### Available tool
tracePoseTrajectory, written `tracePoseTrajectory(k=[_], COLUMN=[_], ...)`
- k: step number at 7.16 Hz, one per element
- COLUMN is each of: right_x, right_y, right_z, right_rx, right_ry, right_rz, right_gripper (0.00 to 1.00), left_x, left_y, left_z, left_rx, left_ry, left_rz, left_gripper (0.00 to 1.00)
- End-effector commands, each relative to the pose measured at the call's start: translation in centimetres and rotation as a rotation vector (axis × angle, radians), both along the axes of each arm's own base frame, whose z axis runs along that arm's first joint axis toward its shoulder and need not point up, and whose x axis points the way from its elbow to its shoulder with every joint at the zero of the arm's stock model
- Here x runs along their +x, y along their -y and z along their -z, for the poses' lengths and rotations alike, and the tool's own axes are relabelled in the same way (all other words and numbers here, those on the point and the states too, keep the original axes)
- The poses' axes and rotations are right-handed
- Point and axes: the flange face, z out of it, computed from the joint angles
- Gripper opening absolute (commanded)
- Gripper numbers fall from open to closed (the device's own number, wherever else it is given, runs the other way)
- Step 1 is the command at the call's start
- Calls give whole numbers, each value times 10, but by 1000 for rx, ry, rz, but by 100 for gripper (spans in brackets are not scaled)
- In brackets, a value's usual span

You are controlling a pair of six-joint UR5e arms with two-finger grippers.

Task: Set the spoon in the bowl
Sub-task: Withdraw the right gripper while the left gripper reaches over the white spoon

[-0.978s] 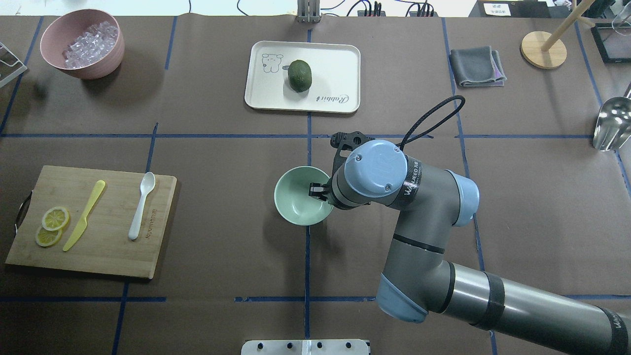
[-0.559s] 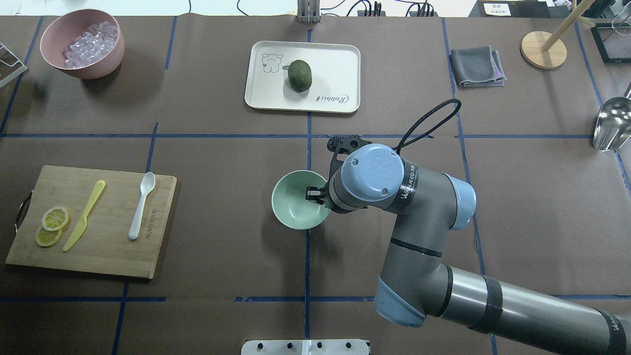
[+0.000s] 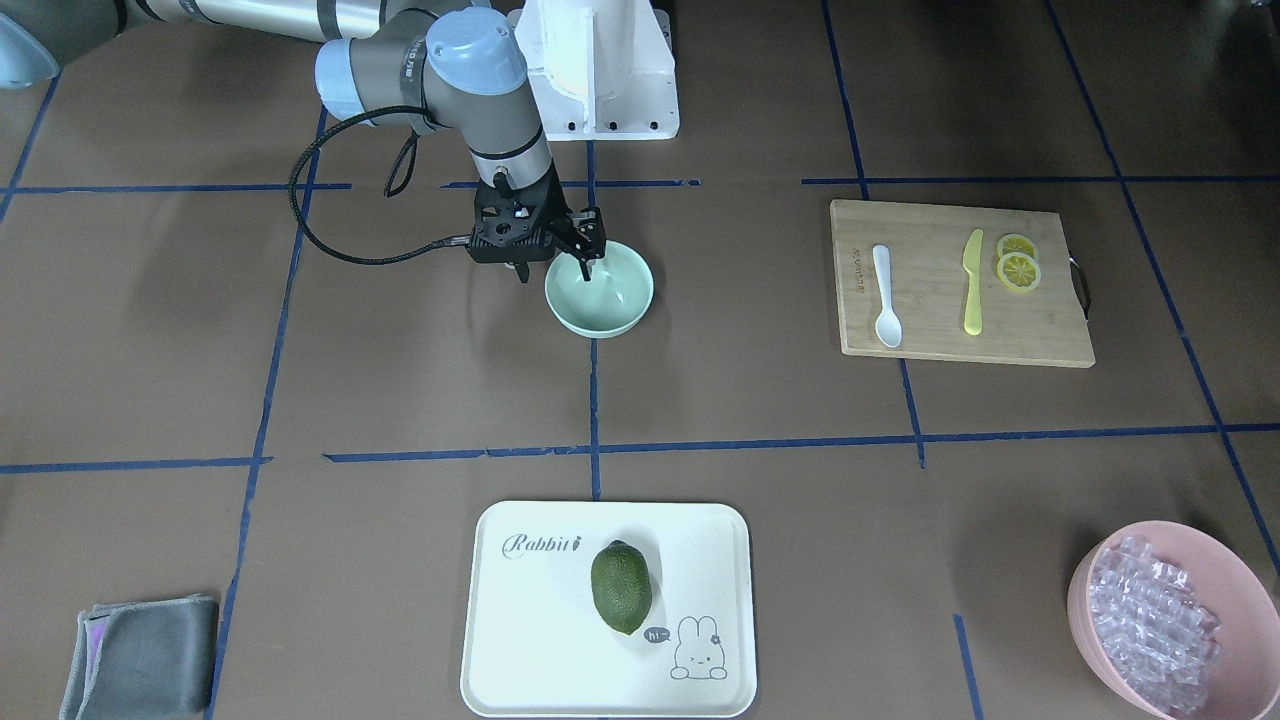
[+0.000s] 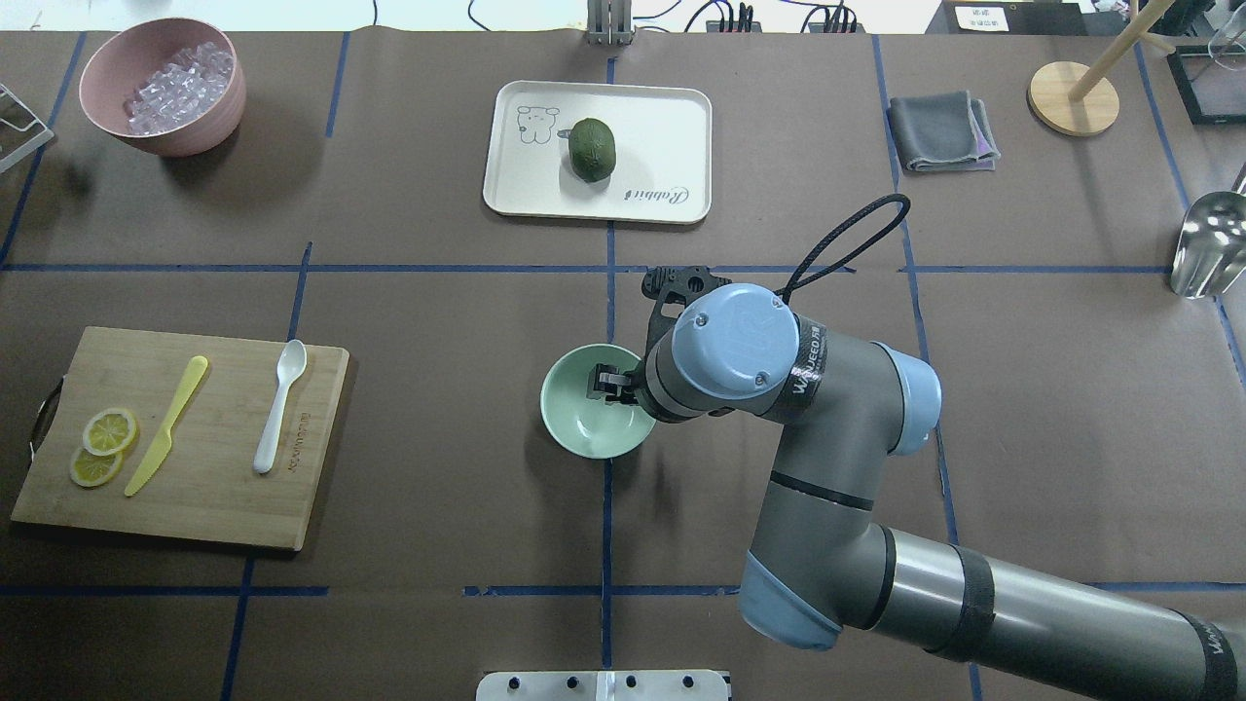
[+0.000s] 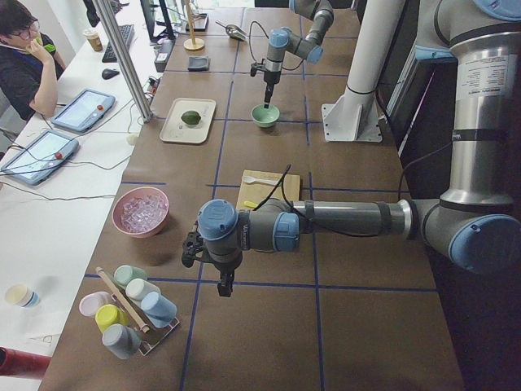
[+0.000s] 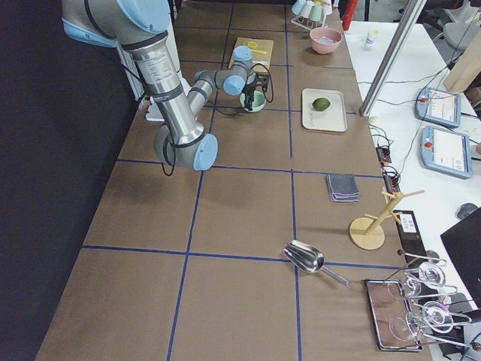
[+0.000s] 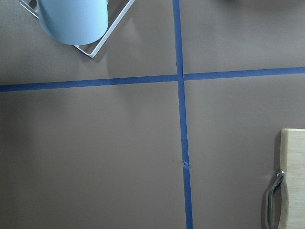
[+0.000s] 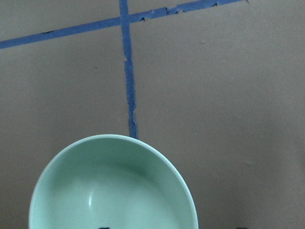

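Observation:
The white spoon [image 4: 280, 404] lies on the wooden cutting board [image 4: 195, 506] at the table's left, also shown in the front view [image 3: 884, 297]. The mint-green bowl [image 4: 584, 428] stands empty at the table's middle and fills the bottom of the right wrist view [image 8: 109, 191]. My right gripper [image 3: 552, 272] is open and straddles the bowl's rim, one finger [image 4: 602, 381] inside and the other outside. My left gripper [image 5: 221, 285] shows only in the exterior left view, far from the spoon, and I cannot tell whether it is open or shut.
A yellow knife [image 4: 165, 425] and lemon slices [image 4: 102, 446] share the board. A pink bowl of clear cubes [image 4: 163, 86] stands at the back left. A cream tray [image 4: 662, 127] holds a green fruit [image 4: 593, 149]. A grey cloth [image 4: 942, 131] and a metal scoop [image 4: 1207, 243] lie right.
The right gripper's inner finger has moved left, further from the rim and deeper over the bowl. The bowl has shifted slightly toward the robot. The spoon has not moved.

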Motion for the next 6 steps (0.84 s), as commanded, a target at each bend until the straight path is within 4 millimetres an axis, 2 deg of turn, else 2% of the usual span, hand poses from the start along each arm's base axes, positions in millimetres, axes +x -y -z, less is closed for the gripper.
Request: tracePoseTrajectory(k=[1, 2, 3, 4, 5, 6], right_x=[21, 44, 71, 102, 134, 177], right_y=[6, 13, 25, 36, 42, 50], right_z=[16, 25, 23, 23, 10, -6], right_rx=[12, 0, -34, 11, 54, 118], right_ry=[33, 39, -23, -67, -139, -183], right_rz=[-13, -20, -26, -13, 19, 63], right_gripper=[100, 100, 100, 100, 100, 100], left_x=[1, 2, 20, 75, 129, 172], left_y=[5, 8, 3, -8, -20, -33], left_z=[17, 64, 124, 174, 219, 265], left_rx=[32, 116, 117, 89, 28, -14], left_ry=[4, 9, -13, -47, -82, -129], left_rz=[2, 4, 72, 74, 94, 106], left_gripper=[100, 100, 100, 100, 100, 100])
